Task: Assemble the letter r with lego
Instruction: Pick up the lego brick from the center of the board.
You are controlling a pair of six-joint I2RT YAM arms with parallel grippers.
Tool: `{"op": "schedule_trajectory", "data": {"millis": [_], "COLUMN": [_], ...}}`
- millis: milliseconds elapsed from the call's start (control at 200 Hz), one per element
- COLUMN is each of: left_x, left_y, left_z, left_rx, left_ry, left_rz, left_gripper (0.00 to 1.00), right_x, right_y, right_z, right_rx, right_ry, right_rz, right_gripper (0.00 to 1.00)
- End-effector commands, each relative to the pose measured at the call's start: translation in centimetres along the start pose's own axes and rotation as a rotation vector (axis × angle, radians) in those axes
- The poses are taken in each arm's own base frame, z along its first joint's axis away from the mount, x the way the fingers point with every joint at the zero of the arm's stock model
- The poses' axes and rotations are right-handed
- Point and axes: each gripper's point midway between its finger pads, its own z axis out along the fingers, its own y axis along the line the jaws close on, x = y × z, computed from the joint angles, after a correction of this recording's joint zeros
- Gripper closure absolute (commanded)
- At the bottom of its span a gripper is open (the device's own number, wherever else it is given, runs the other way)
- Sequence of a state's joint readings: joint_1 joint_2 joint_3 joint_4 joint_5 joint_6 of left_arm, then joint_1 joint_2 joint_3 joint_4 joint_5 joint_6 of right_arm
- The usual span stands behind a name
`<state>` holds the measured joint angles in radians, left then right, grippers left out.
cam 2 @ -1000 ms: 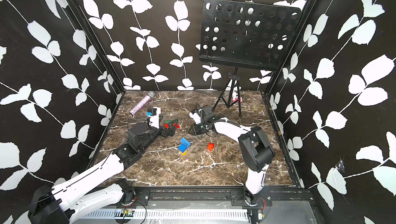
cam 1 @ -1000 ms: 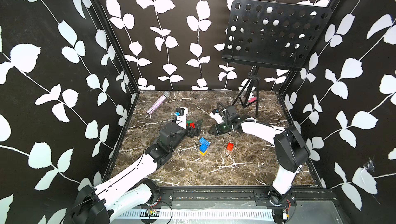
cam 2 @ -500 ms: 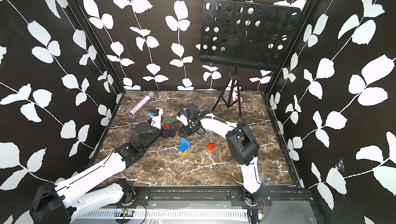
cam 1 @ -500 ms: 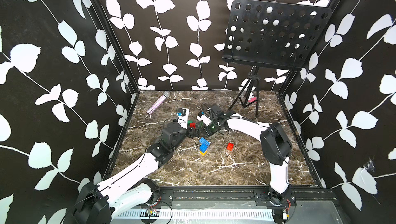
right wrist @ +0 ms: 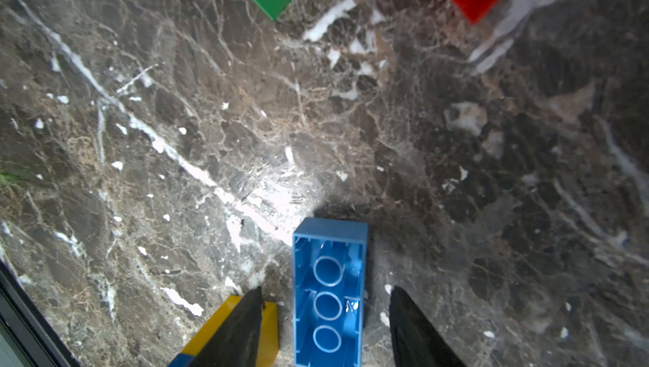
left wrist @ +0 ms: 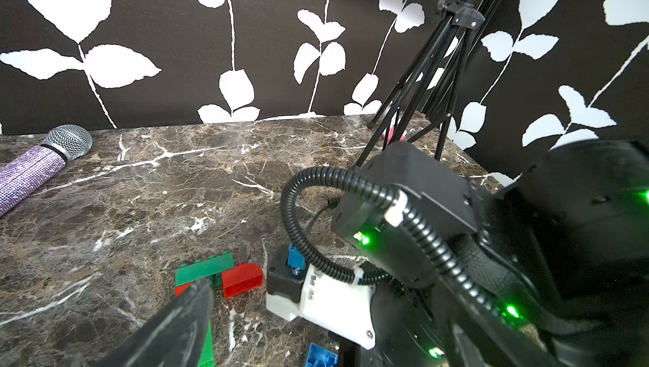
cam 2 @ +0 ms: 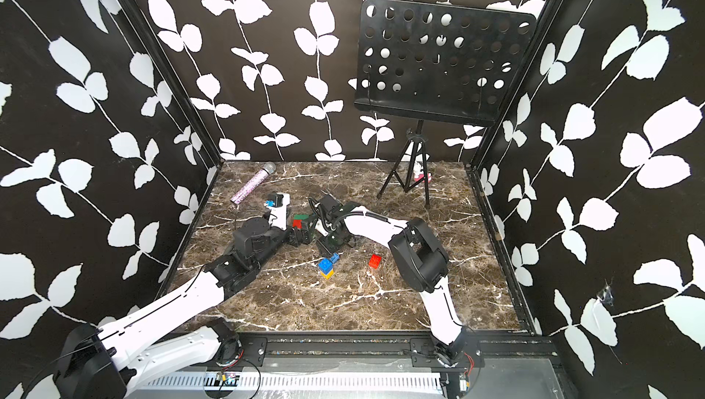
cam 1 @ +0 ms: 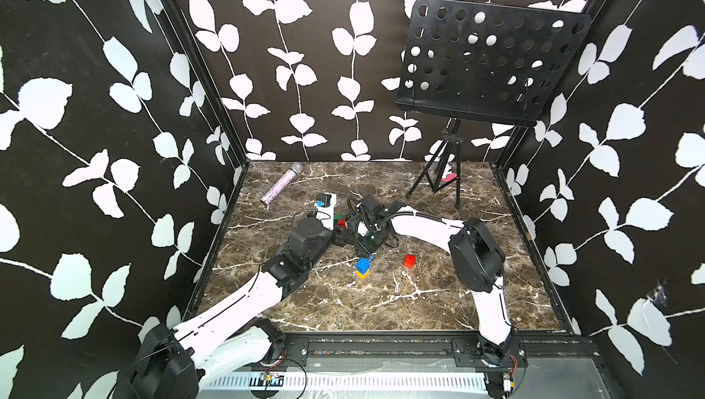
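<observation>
lego brick [right wrist: 328, 291] lies between right gripper's [right wrist: 326, 290] fingers [right wrist: 242, 333].

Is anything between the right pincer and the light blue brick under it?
Nothing visible: the light blue brick lies hollow side up between the fingers of the open right pincer. A yellow brick sits close by one finger.
</observation>
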<state>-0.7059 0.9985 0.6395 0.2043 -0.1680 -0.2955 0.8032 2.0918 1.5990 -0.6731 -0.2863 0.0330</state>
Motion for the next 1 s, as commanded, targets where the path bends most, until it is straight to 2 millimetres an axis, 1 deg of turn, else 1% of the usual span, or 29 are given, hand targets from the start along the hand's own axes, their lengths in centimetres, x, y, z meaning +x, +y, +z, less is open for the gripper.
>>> {"op": "schedule_trajectory", "data": {"millis": [0, 200, 355, 395, 535, 660, 760, 855, 930, 935, 960, 995], "left_x": [0.4, 0.6, 0.5, 0.5, 0.2, -0.4, -1.0, -1.7, -2.4, -2.2, -2.8, -3.0], "left_y": [0.4, 0.7, 0.8, 0.8, 1.0, 1.6, 2.4, 2.6, 2.2, 2.2, 2.2, 2.2], "left_z": [-0.4, -0.5, -0.6, -0.6, -0.8, -1.5, -2.3, -3.3, -4.1, -4.1, -4.6, -5.0], "left_rx": [-0.018, -0.030, -0.034, -0.036, -0.046, -0.073, -0.107, -0.102, -0.061, -0.061, -0.047, -0.036], "left_ry": [0.009, 0.013, 0.008, 0.007, -0.012, -0.052, -0.097, -0.154, -0.241, -0.241, -0.296, -0.355], "left_rz": [0.000, -0.002, 0.000, 0.001, -0.003, -0.014, -0.030, -0.042, -0.032, -0.031, -0.041, -0.050], "left_gripper": [0.01, 0.01, 0.01, 0.01, 0.01, 0.01, 0.01, 0.01, 0.01, 0.01, 0.01, 0.01], "right_x": [0.0, 0.6, 0.9, 0.8, 0.5, -0.1, -0.7, -1.2, -1.9, -2.0, -2.4, -2.8], "right_y": [0.1, 0.2, -0.2, -0.5, -1.0, -1.8, -2.5, -3.5, -4.0, -4.0, -3.9, -3.7], "right_z": [0.3, 1.0, 1.3, 1.3, 1.0, 0.0, -1.5, -4.0, -7.1, -7.4, -8.6, -10.4], "right_rx": [0.017, 0.054, 0.078, 0.090, 0.124, 0.156, 0.136, 0.107, 0.067, 0.063, 0.036, -0.010], "right_ry": [0.024, 0.058, 0.060, 0.057, 0.030, -0.014, -0.071, -0.145, -0.235, -0.244, -0.282, -0.336], "right_rz": [-0.026, -0.054, -0.048, -0.042, -0.029, -0.004, 0.045, 0.107, 0.152, 0.155, 0.167, 0.181], "right_gripper": [0.43, 0.43, 0.44, 0.46, 0.56, 0.62, 0.64, 0.66, 0.68, 0.68, 0.68, 0.68]}}
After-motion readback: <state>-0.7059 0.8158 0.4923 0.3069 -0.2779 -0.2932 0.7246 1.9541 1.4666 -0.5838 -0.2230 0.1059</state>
